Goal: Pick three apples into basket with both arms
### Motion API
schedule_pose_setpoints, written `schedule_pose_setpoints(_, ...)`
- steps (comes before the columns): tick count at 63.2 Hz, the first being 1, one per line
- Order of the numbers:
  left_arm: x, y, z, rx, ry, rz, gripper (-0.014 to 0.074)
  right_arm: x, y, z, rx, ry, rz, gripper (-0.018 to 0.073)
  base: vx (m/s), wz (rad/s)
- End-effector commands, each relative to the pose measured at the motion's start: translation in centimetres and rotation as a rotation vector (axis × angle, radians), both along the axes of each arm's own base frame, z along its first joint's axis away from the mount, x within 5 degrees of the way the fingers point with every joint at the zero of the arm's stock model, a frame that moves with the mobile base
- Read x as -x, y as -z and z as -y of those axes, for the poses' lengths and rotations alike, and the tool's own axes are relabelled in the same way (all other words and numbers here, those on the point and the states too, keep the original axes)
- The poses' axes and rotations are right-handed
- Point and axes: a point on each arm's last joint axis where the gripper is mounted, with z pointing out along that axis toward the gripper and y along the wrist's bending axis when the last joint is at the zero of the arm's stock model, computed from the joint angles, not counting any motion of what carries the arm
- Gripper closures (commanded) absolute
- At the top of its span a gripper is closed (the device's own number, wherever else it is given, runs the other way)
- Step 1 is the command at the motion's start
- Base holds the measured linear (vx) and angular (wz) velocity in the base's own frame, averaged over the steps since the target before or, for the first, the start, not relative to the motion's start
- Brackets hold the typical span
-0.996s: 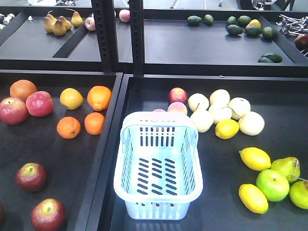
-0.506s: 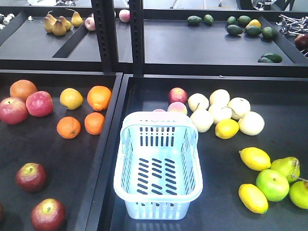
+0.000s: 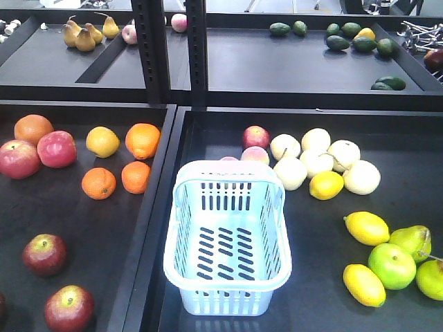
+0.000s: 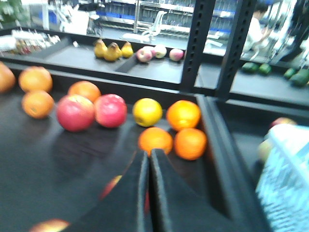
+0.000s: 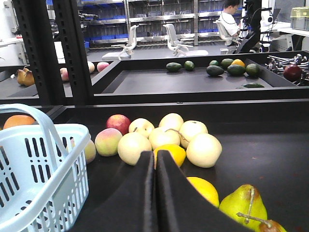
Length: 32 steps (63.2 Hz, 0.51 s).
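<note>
Nothing has shifted since the earlier view: pale blue slotted plastic basket (image 3: 225, 282) in the right black tray (image 3: 332, 135), dark maroon-red apples (image 3: 44, 254) near-left, left gripper (image 4: 147, 157) and right gripper (image 5: 155, 155) both with fingers pressed together.

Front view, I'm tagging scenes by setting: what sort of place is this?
Likely a mock grocery produce display inside a lab: loose oranges in black trays, a shopping basket, with office chairs and a seated person behind.

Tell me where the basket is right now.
In the front view the basket sits empty at the centre, in the right tray near its left wall, just in front of a pink peach.
</note>
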Motion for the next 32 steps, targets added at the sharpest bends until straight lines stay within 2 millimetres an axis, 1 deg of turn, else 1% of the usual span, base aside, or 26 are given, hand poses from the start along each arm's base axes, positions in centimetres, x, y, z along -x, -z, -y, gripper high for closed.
schedule_pose_setpoints(1, 0.0, -0.5, 0.1, 0.133, 0.002, 0.091, 0.0603, 0.0, -0.2, 0.0, 0.013, 0.004, 0.067, 0.0564, 0.00, 0.00)
schedule_pose_setpoints(7, 0.0, -0.5, 0.1, 0.186, 0.003, 0.093, 0.0603, 0.0, -0.2, 0.0, 0.013, 0.004, 0.067, 0.0564, 0.00, 0.00)
schedule_pose_setpoints(13, 0.0, -0.9, 0.1, 0.217, 0.003, 0.137, 0.0603, 0.0, -0.2, 0.0, 0.013, 0.004, 0.067, 0.0564, 0.00, 0.00)
schedule_pose_setpoints(24, 0.1, -1.9, 0.0, 0.451, 0.001, 0.225, 0.0603, 0.0, -0.2, 0.0, 0.013, 0.004, 0.067, 0.0564, 0.00, 0.00)
schedule_pose_setpoints(32, 0.2, -2.2, -0.1, 0.484, -0.003, 0.271, 0.0603, 0.0, -0.2, 0.0, 0.013, 0.004, 0.067, 0.0564, 0.00, 0.00)
